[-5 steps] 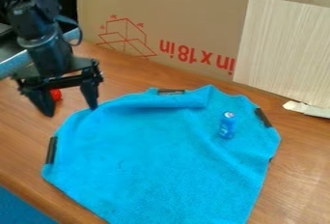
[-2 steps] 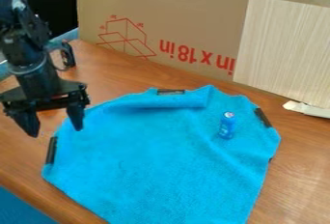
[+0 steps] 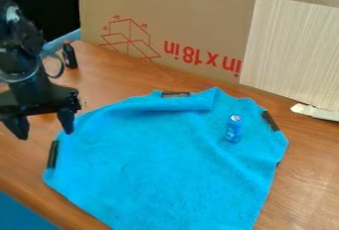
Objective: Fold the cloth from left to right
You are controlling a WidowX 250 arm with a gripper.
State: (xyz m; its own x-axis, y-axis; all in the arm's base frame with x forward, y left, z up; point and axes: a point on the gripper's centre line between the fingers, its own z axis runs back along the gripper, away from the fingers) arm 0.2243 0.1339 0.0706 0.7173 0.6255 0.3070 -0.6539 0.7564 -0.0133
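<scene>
hanging with fingers spread wide and nothing between them, the claw (image 3: 45, 132) is just beside the blue cloth (image 3: 159, 159). the cloth's nearest edge, past the black strip (image 3: 53, 153), looks soft, light and limp, best pinched there. a ridge runs away from the claw; the long axis i can't tell. farther, a blue can (image 3: 233, 128) sits on it, likely to tip.

A blue can (image 3: 233, 129) stands upright, with cardboard (image 3: 192, 21) and a pale panel (image 3: 295, 50) behind.
</scene>
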